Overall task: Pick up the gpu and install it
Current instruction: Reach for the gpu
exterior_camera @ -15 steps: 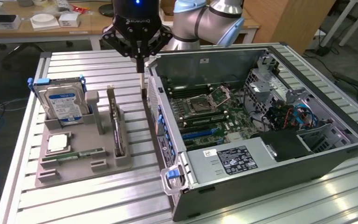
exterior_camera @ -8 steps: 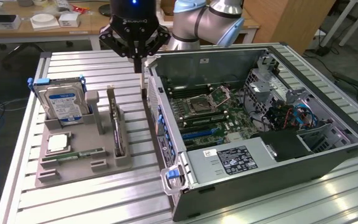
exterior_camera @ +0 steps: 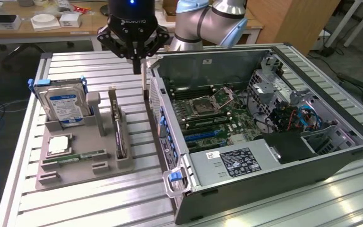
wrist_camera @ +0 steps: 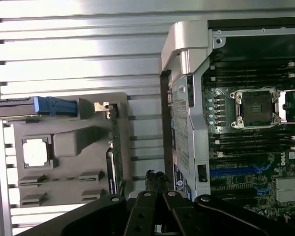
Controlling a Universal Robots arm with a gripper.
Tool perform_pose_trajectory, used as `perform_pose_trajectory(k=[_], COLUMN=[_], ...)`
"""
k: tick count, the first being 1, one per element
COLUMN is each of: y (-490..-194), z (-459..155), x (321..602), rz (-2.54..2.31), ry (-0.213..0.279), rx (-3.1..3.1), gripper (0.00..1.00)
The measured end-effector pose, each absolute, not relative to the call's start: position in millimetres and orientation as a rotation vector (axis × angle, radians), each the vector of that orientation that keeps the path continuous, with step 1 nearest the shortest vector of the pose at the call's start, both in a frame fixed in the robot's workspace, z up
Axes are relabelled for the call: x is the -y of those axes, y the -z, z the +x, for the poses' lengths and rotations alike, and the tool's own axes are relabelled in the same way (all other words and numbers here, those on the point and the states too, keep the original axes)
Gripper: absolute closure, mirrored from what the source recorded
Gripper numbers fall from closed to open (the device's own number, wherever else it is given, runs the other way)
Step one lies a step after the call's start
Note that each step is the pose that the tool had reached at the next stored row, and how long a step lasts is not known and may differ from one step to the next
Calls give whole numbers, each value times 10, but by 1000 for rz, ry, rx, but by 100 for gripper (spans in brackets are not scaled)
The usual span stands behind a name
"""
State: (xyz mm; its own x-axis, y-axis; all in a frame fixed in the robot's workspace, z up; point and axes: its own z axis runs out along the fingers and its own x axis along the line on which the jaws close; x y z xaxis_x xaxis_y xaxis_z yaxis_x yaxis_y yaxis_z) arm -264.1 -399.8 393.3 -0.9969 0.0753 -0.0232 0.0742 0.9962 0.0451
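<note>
Above the gap between grey plastic tray (exterior_camera: 96, 138) and open black computer case (exterior_camera: 276, 189), black gripper (exterior_camera: 137, 69) hangs, jaws pressed together, empty. Thin dark gpu card (exterior_camera: 121, 137) (silver bracket) stands in tray; descending unopened would ram its edge.

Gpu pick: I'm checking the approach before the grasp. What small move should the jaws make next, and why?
Probably a short shift toward the exterior view's left, until they hang over the gpu. The jaws are shut and empty, above the gap between the parts tray and the computer case, while the gpu stands on edge in its tray slot.
</note>
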Motion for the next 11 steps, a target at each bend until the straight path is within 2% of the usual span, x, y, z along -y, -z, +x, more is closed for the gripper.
perform_pose_trajectory(k=[11], y=[-3933], z=[-2733], x=[3999], rz=[117], ry=[-69], rx=[-3114], gripper=[90])
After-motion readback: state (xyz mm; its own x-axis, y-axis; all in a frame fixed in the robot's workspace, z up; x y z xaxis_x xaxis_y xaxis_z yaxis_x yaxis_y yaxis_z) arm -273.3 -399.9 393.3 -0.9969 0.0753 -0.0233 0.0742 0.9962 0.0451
